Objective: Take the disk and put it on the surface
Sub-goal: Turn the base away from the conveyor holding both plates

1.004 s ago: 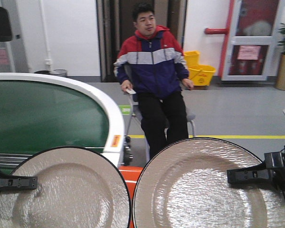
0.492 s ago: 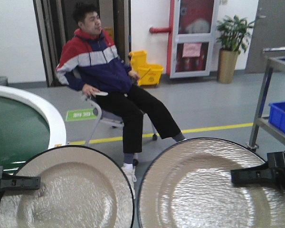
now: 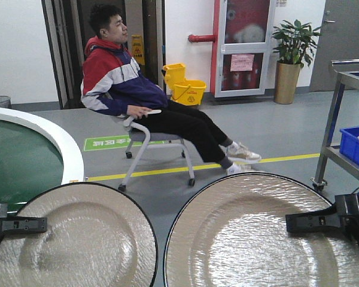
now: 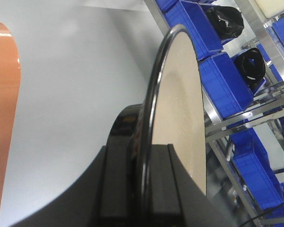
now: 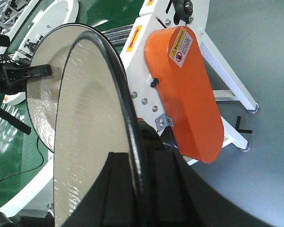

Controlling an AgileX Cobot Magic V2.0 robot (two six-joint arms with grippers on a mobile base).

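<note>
Two big silvery, textured disks with black rims fill the bottom of the front view. My left gripper [image 3: 24, 225] is shut on the left edge of the left disk [image 3: 78, 239]. My right gripper [image 3: 311, 222] is shut on the right edge of the right disk [image 3: 251, 233]. The left wrist view shows its disk [image 4: 180, 94] edge-on, with the rim pinched by the left gripper [image 4: 144, 189]. In the right wrist view the right gripper [image 5: 139, 189] clamps the rim of its disk [image 5: 85, 118], and the other disk [image 5: 45, 94] lies beyond. The surface is out of view.
The green conveyor belt [image 3: 18, 161] with its white rim [image 3: 69, 149] is at the left. A man sits on a chair [image 3: 143, 113] ahead. A metal rack with a blue bin [image 3: 354, 146] stands at the right. An orange cover [image 5: 184, 90] is on the conveyor frame.
The view has swung to the right: the conveyor takes up less of the frame and the rack with the blue bin has come in. Both disks stay gripped. The man has leaned back.
</note>
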